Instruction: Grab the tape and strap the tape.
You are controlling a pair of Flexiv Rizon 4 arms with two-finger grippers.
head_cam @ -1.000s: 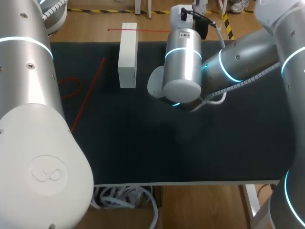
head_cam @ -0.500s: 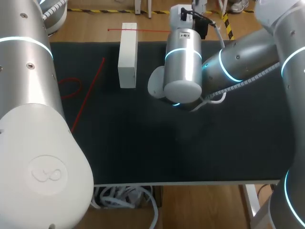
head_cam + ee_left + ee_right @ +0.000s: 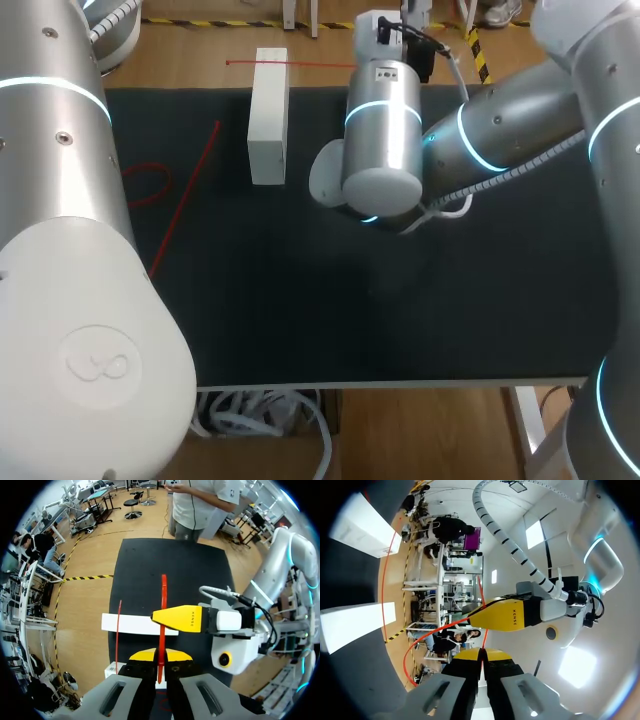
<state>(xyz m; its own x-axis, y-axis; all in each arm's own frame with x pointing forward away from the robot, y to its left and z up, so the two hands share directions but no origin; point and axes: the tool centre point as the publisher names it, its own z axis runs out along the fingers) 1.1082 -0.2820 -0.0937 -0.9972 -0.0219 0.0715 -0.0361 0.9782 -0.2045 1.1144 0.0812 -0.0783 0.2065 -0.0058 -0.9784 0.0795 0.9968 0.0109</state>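
The tape is a thin red strap. In the left wrist view my left gripper (image 3: pixel 160 656) is shut on one stretch of the red strap (image 3: pixel 163 597), above the white box (image 3: pixel 125 624). My right gripper's yellow finger (image 3: pixel 179 618) meets the strap just ahead of it. In the right wrist view my right gripper (image 3: pixel 480 655) is shut on the strap (image 3: pixel 427 639), which curves off in a loop; the left gripper's yellow finger (image 3: pixel 506 614) is close ahead. The head view shows more strap (image 3: pixel 185 195) on the black mat, and both arms' fingertips are hidden.
A white box (image 3: pixel 267 118) lies at the back of the black mat (image 3: pixel 330 310). Red strap runs in a loop (image 3: pixel 147 183) at the mat's left and a straight strand (image 3: pixel 300 63) beyond the box. My right arm's wrist (image 3: pixel 380 140) hangs over the mat's middle back.
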